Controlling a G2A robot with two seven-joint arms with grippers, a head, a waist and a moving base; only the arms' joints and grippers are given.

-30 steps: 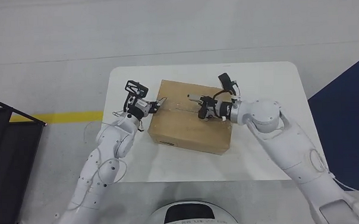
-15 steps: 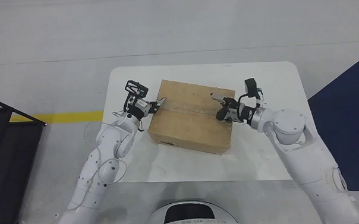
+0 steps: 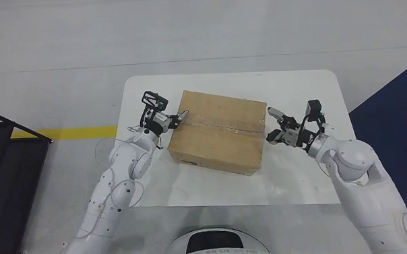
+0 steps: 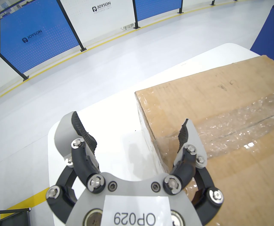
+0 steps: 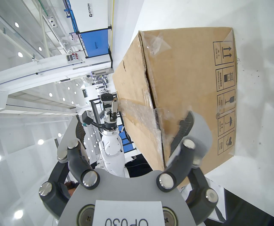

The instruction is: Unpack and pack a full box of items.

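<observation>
**One taped box between two spread grippers**

Count: box, 1; table, 1; grippers, 2; tape strip, 1; column of printed marks, 1.

Box (image 3: 220, 130): brown cardboard, flaps shut. It lies flat on the white table (image 3: 306, 184) between the two grippers, one short end towards each.

Tape (image 4: 231, 126): clear and wrinkled. It runs along the centre seam of the box top and folds down over both short ends.

Left gripper (image 3: 176, 119): fingers spread wide, holding nothing. The box is straight ahead of it. In the left wrist view the gripper (image 4: 130, 119) straddles the top edge of the nearest short end. One finger (image 4: 185, 132) is over the taped top, the other over bare table just beside the box. Whether either pad touches the cardboard cannot be told.

Right gripper (image 3: 273, 124): fingers spread wide, holding nothing. The other short end of the box is just in front of it. In the right wrist view the gripper (image 5: 132, 117) straddles that end's top edge where the tape folds over. One finger (image 5: 184, 128) is before the end face, the other above the level of the top. Contact cannot be told.

Marks (image 5: 225, 96): a column of handling symbols on the end face towards the right gripper.
</observation>
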